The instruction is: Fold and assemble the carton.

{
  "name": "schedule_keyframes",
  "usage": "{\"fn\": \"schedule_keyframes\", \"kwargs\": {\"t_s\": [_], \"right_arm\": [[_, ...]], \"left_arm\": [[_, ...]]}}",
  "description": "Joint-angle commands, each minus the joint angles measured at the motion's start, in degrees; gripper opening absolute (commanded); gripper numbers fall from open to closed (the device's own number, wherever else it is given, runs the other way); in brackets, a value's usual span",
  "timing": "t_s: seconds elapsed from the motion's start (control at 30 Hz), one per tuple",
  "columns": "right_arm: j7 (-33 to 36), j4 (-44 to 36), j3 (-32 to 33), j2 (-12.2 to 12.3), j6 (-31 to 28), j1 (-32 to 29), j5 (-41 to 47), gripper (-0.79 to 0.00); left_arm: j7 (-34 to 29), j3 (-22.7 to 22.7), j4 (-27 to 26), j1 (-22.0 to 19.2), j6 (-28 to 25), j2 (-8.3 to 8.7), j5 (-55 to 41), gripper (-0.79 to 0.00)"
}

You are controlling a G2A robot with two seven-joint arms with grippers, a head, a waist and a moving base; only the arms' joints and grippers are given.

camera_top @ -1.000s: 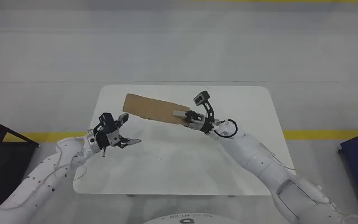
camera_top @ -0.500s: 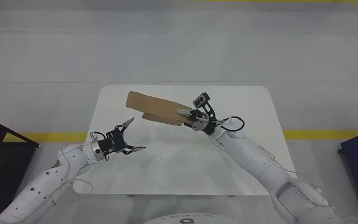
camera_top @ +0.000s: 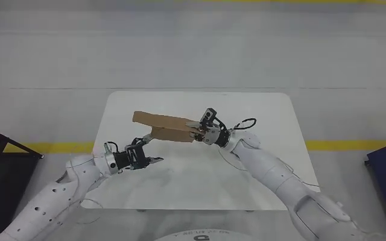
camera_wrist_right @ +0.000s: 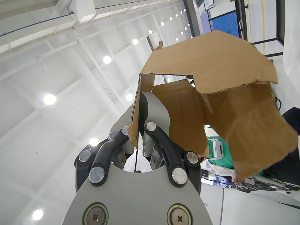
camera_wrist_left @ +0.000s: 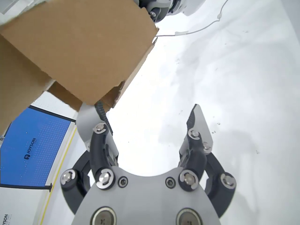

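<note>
A brown cardboard carton, partly unfolded with loose flaps, is held in the air above the white table. My right gripper is shut on one end panel of the carton; in the right wrist view its fingers pinch the panel's edge. My left gripper is open just below the carton's near edge. In the left wrist view one fingertip sits under a bottom flap of the carton, while the other finger stands free over the table.
The table's near edge runs below both arms. A dark frame stands on the floor at the left, a blue object at the right. A thin cable hangs from the right arm.
The right gripper has turned the carton, so it now shows more edge-on and a little lower. The left gripper has swung round, closed slightly and moved up to the carton's near edge.
</note>
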Motion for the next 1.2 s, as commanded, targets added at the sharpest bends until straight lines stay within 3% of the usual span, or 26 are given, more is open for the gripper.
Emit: {"fn": "schedule_keyframes", "kwargs": {"t_s": [0.0,0.17,0.67,1.07,1.17], "right_arm": [[0.6,0.3,0.0,-0.3,0.5,0.1,0.1,-0.785],[2.0,1.3,0.0,-1.0,1.3,0.4,0.4,-0.785],[2.3,3.6,-0.9,-2.8,5.7,1.1,-3.0,-0.785],[1.9,5.6,-0.5,-3.8,8.0,1.5,-4.5,-0.785],[1.7,6.4,-0.3,-4.2,8.2,1.8,-4.5,-0.785]], "left_arm": [[-0.2,0.0,0.1,-0.1,-0.3,-0.14,0.0,-0.259],[0.5,-0.6,1.0,-0.1,0.1,-0.39,-0.3,-0.308],[-2.1,-1.4,-0.9,1.0,1.3,-0.94,4.1,-0.326],[-3.9,-0.2,-2.8,1.2,1.5,-1.69,8.4,-0.449],[-3.6,0.0,-3.3,1.2,1.5,-1.89,9.0,-0.511]]}}
